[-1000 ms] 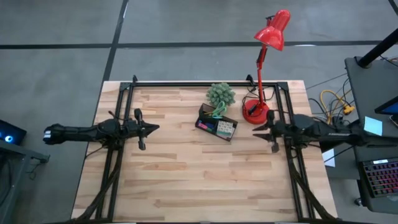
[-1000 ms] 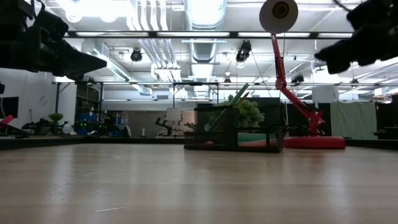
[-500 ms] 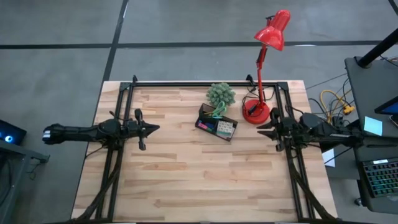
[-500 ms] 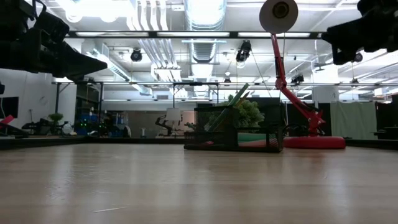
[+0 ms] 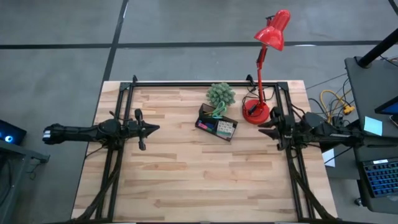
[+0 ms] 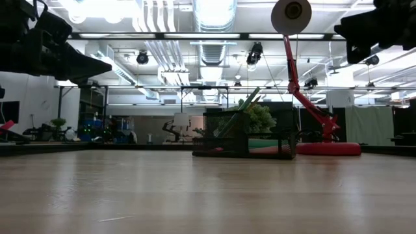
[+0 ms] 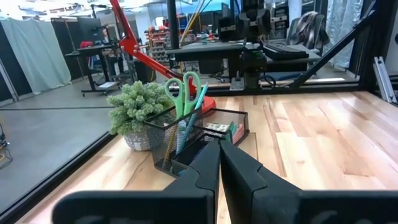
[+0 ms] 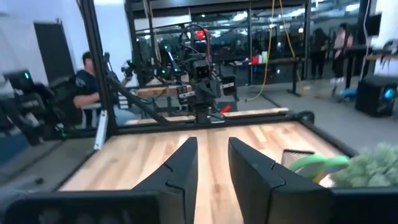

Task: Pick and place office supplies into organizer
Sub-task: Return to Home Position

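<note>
Organizer (image 6: 224, 136), a black mesh tray, stands toward the back middle of the tabletop (image 5: 186, 180), just beside the spiky potted plant (image 5: 221, 94) and near the red desk lamp (image 5: 255, 112). Green-handled scissors (image 7: 184, 87) stand upright in its taller compartment, handles up, with a teal pen (image 7: 200, 98) leaning alongside. Small colourful pieces (image 5: 224, 129) lie in its low trays. Left end effector (image 5: 153, 128) hovers over the tabletop's left side, well apart from the tray, fingers clenched on nothing. Right end effector (image 5: 261, 129) hangs at the right side near the lamp's base, fingers parted and empty. A seated person (image 8: 87, 87) shows in the room beyond.
</note>
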Available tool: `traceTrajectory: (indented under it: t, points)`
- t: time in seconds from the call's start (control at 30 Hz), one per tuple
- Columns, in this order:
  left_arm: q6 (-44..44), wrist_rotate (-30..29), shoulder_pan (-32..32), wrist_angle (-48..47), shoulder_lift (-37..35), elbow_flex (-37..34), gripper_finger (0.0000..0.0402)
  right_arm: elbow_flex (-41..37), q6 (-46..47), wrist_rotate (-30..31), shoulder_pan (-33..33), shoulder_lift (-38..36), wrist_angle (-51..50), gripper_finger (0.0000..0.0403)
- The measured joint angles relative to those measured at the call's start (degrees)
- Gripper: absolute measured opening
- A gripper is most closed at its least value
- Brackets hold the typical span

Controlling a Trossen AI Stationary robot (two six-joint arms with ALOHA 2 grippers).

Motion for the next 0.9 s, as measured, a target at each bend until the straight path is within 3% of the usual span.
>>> traceTrajectory:
  t: [0.2,0.9]
  points:
    - [0.0,0.0,0.0,-0.1,0.1,0.0,0.0,0.0,8.3,0.0,0.0,0.0,0.0,0.0071]
    - [0.0,0.0,0.0,-0.1,0.0,0.0,0.0,0.0,8.6,0.0,0.0,0.0,0.0,0.0083]
